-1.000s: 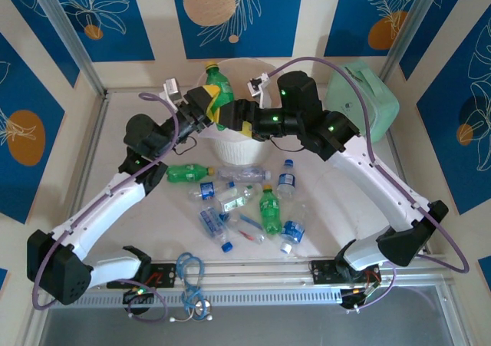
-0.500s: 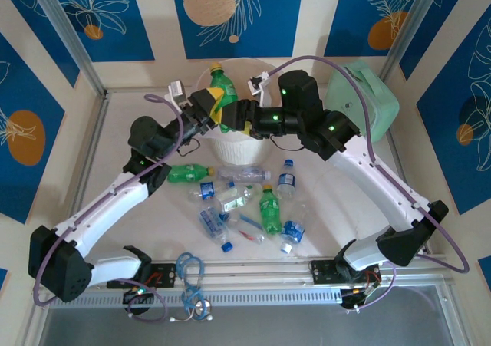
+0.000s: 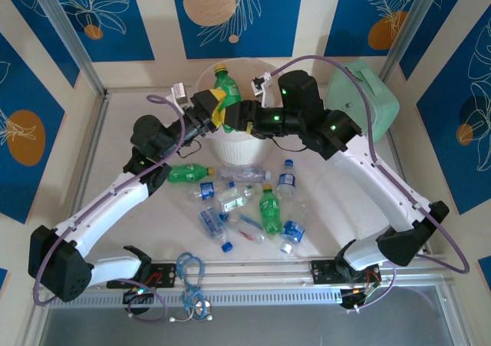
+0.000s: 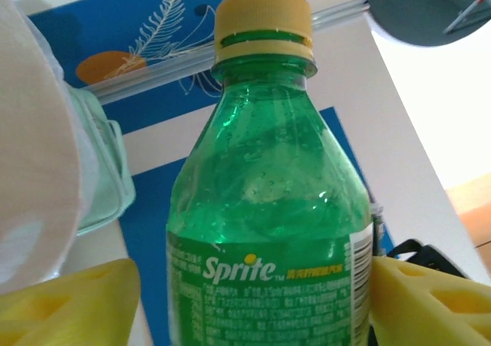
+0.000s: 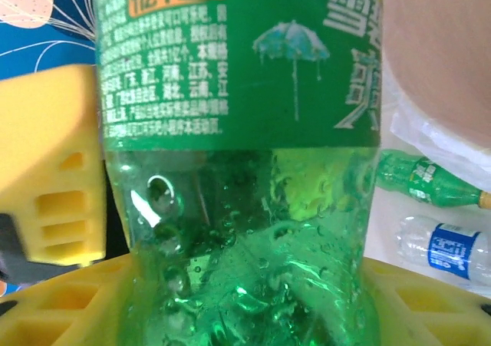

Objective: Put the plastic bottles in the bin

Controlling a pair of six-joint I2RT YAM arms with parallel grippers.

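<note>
Sprite bottle (image 4: 268, 231) stands between the spread-apart left fingers (image 4: 69, 300), while right fingers (image 5: 430, 300) clamp its base.

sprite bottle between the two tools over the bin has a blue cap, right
Not quite. The cap is yellow, not blue, as the left wrist view shows. The rest holds: the bottle is over the bin, between the left tool and the right tool.
</note>
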